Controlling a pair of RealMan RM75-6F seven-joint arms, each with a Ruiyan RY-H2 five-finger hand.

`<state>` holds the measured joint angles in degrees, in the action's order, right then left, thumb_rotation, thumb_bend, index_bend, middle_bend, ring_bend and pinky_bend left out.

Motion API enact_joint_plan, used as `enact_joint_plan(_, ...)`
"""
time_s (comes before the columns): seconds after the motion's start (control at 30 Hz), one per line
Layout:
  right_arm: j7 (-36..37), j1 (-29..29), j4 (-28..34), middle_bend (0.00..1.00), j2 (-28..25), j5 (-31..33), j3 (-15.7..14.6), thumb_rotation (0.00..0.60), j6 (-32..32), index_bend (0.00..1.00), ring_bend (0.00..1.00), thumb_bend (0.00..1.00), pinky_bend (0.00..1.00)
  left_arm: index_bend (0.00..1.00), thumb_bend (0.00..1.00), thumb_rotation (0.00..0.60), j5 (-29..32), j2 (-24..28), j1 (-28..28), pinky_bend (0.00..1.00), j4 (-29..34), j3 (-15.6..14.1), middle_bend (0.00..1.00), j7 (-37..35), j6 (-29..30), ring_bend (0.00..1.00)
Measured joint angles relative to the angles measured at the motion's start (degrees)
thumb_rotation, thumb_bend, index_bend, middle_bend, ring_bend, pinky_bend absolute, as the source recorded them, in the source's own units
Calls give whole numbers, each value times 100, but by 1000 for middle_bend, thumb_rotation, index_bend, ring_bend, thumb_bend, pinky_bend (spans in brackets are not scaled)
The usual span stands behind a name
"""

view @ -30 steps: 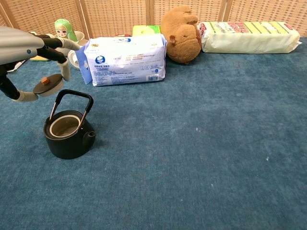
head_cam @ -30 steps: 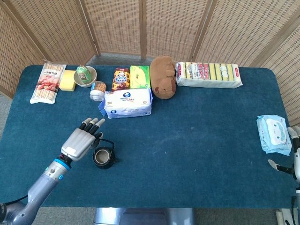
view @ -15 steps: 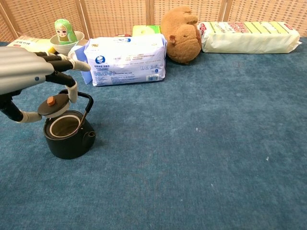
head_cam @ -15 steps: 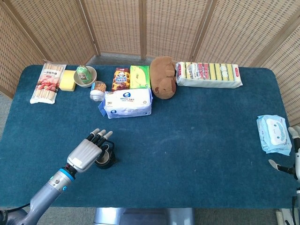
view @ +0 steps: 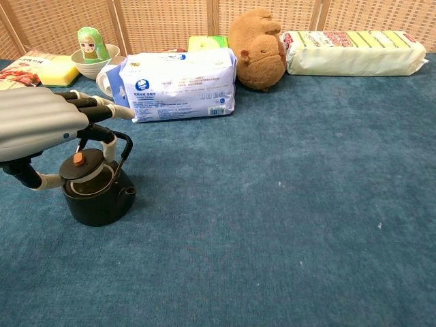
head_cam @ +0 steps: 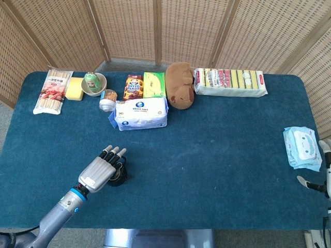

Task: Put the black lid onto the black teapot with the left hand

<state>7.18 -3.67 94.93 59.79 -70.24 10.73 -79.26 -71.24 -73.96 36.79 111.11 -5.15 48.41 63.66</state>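
Observation:
The black teapot (view: 102,201) stands on the blue table near the front left, its wire handle (view: 123,146) upright. The black lid (view: 82,168), with a small orange knob, is just above the teapot's mouth, tilted a little. My left hand (view: 41,122) hovers over the pot and pinches the lid between thumb and a finger. In the head view the left hand (head_cam: 99,173) covers most of the teapot (head_cam: 120,178), and the lid is hidden. My right hand (head_cam: 321,178) hangs at the table's right edge, fingers apart and holding nothing.
A white tissue pack (head_cam: 139,113) lies behind the teapot. Along the back stand a bowl with a green doll (head_cam: 93,82), a noodle packet (head_cam: 50,90), snack boxes (head_cam: 133,87), a brown plush capybara (head_cam: 180,85) and a sponge pack (head_cam: 230,81). Wet wipes (head_cam: 301,147) lie far right.
My left hand carried the lid from up and left of the teapot rightward and down, under the handle, until it was just above the pot's mouth. The right hand stayed still.

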Motion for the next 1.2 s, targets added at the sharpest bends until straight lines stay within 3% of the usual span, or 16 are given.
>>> enact_joint_plan(0.47,20,6,22,0,-10,3,5,600,-13,38,0,3,0,369,295,600,402,-146,66,73,78,144,0,459,-21,0)
enact_joint_plan(1.2,-26,22,51,0,-8,11,22,600,-85,45,0,13,0,368,174,600,1242,-171,267,73,507,196,0,1352,199,0)
